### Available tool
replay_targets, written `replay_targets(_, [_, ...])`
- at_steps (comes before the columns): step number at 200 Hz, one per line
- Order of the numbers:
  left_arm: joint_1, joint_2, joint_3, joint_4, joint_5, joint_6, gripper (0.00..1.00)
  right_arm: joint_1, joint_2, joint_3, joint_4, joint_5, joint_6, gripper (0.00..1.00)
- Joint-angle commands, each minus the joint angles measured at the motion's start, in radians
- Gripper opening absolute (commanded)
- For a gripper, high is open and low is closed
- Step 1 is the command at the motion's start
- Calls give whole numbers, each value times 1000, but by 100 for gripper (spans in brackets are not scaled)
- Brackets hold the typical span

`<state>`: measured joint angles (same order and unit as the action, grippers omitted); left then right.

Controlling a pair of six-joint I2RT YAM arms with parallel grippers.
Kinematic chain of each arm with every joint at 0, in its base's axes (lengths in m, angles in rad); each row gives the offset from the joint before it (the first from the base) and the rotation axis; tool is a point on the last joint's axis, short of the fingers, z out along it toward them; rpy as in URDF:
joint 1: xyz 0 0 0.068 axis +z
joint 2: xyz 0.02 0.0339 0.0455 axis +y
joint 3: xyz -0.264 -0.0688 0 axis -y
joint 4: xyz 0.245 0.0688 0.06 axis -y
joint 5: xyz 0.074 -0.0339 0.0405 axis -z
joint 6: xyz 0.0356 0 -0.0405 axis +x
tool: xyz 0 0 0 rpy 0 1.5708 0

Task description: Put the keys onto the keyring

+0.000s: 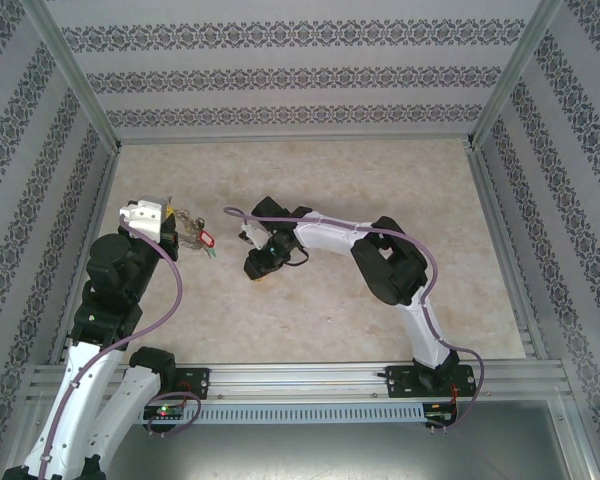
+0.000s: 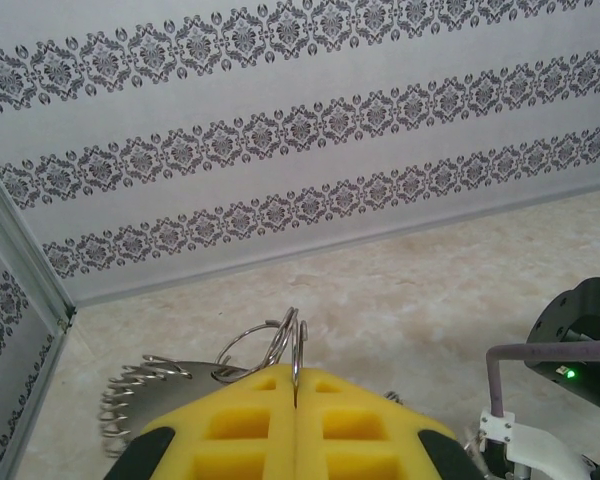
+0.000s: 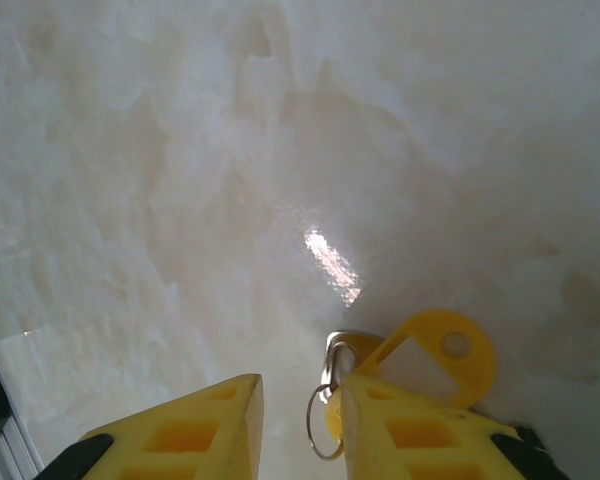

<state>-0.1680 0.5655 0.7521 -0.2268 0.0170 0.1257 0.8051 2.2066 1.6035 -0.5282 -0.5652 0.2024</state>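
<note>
My left gripper (image 1: 172, 226) is shut on the keyring (image 1: 190, 230), holding it above the table at the left. A red-tagged key (image 1: 206, 240) hangs from the hoop. In the left wrist view the yellow fingers (image 2: 250, 425) pinch a thin wire loop of the keyring (image 2: 298, 345); a grey plate with a coiled fringe (image 2: 130, 400) shows at lower left. My right gripper (image 1: 253, 242) points down at the table, open. In its wrist view a key with a yellow tag (image 3: 440, 350) lies against the right finger (image 3: 420, 440), and its small split ring (image 3: 323, 425) sits in the gap of the gripper (image 3: 300, 388).
The marbled tabletop (image 1: 380, 180) is walled by patterned panels (image 1: 280, 70) on three sides, with metal rails along the edges. The right arm's elbow (image 1: 390, 260) rises mid-table. The purple cable (image 1: 270, 218) loops off the right wrist.
</note>
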Motion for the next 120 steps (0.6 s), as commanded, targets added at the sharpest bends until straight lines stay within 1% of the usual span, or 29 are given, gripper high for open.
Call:
replay_targets(1, [8, -18, 4, 31, -12, 5, 0, 19, 25, 21, -31, 2, -28, 25])
replay_targets(30, [8, -17, 4, 33, -12, 3, 0, 28, 26, 16, -35, 34, -47, 24])
replay_targets(50, [9, -22, 2, 32, -14, 2, 0, 31, 22, 9, -36, 66, -58, 21])
replay_targets(67, [8, -21, 4, 32, -14, 1, 0, 31, 15, 1, -33, 96, -61, 10])
replay_targets(85, [7, -19, 4, 30, -8, -1, 0, 27, 0, -9, -30, 107, -54, 9])
replay_targets(103, [8, -13, 2, 34, 24, 0, 0, 11, -33, -37, -19, 105, -27, 7])
replay_targets(120, [7, 1, -3, 42, 87, 2, 0, -23, -92, -112, 20, 109, 24, 6])
